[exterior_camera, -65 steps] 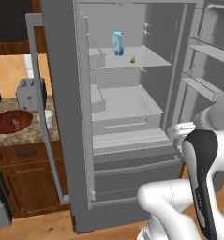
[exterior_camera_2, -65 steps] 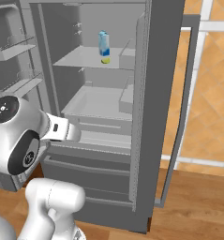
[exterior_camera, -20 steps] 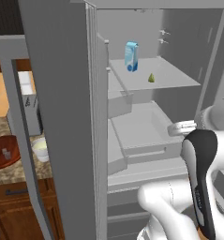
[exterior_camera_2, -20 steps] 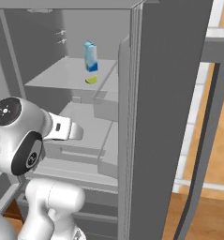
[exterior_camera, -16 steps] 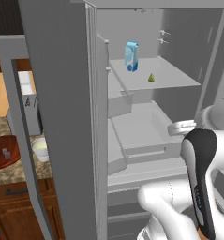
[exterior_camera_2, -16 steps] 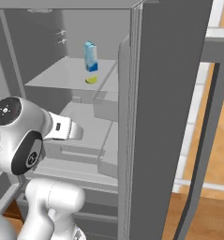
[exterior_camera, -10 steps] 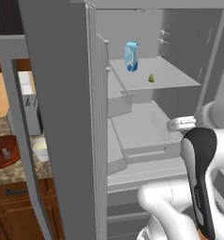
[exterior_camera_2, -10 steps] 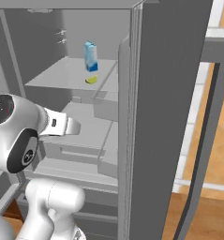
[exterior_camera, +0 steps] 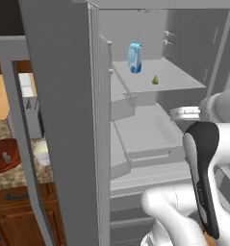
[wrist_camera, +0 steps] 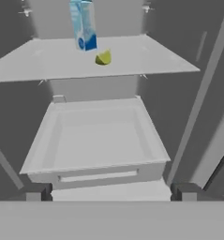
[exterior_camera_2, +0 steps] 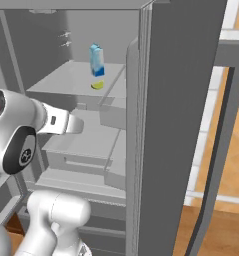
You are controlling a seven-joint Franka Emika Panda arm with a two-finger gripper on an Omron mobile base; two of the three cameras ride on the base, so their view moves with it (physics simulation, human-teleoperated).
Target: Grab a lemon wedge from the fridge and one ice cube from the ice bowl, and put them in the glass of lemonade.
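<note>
Fridge [exterior_camera: 63, 96] grey, doors open. Lemon wedge [exterior_camera: 155, 79] on shelf beside blue carton [exterior_camera: 134, 58]. Wooden ice bowl [exterior_camera: 3, 156] holds ice cube [exterior_camera: 6, 156]; glass of lemonade [exterior_camera: 42, 153] just beside, on counter.

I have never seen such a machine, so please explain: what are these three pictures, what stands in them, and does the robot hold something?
A white robot arm faces an open fridge. Two pictures come from cameras behind the arm, left and right. The third looks along the gripper, whose jaws are open and hold nothing. On the fridge shelf a light-blue carton stands with a lemon wedge beside it. Left of the fridge, a counter carries a wooden ice bowl, a glass of lemonade and a toaster.
</note>
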